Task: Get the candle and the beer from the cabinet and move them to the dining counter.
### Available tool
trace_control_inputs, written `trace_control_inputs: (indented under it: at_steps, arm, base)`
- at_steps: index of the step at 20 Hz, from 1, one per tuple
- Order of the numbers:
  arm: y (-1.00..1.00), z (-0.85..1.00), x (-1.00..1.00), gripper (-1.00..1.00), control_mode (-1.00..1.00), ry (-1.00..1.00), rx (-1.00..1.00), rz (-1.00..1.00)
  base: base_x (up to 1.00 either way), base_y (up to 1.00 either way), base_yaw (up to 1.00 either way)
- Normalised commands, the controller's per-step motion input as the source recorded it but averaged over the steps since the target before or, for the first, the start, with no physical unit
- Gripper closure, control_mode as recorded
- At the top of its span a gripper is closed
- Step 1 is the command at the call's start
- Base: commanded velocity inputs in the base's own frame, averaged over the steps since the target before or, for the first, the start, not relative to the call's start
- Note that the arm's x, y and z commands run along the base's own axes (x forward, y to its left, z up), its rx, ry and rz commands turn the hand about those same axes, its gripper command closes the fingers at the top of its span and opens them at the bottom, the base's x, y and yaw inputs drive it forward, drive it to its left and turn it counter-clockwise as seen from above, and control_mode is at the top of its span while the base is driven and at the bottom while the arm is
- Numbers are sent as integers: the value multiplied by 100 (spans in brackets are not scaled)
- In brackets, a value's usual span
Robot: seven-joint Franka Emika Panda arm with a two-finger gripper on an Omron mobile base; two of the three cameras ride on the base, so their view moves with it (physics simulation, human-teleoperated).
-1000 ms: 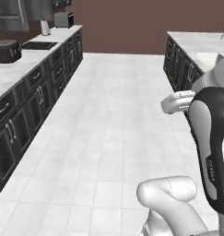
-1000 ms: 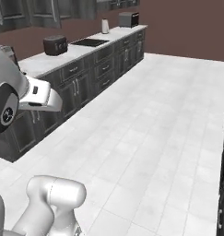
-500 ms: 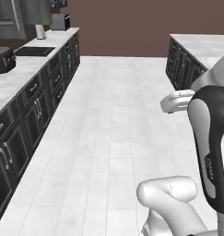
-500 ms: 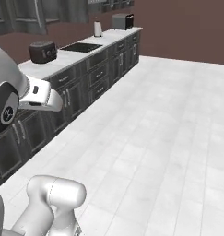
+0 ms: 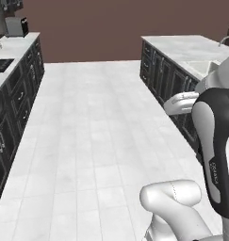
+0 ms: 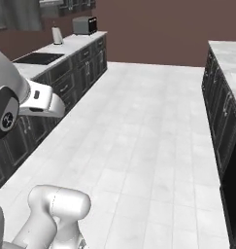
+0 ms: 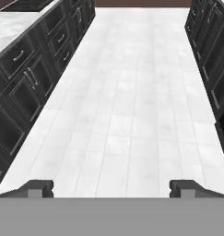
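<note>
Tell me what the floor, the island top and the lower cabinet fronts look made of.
Floor: pale glossy tiles, judging by the grid of joints and soft sheen. Dining counter: white stone, probably polished marble, with faint grey veining. Lower drawer units: dark panelled fronts, likely stained or painted wood, with small silver metal-looking handles; grain is too faint to confirm.

Floor aisle (image 7: pixel 132 92): bare white tile, open from near to the far brown wall (image 5: pixel 125 23)
Left side: dark drawer units (image 7: pixel 35 69) line the aisle; toaster (image 6: pixel 84 24) on top
Right side: dining counter (image 5: pixel 182 47) bounds the aisle
</note>
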Motion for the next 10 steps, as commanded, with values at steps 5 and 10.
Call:
trace_control_inputs:
  at_steps: [5, 10]
  arm:
    - [0, 0, 0, -100, 100, 0, 0, 0]
    - [0, 0, 0, -100, 100, 0, 0, 0]
  base:
    - [100, 1, -4]
    - [97, -12, 51]
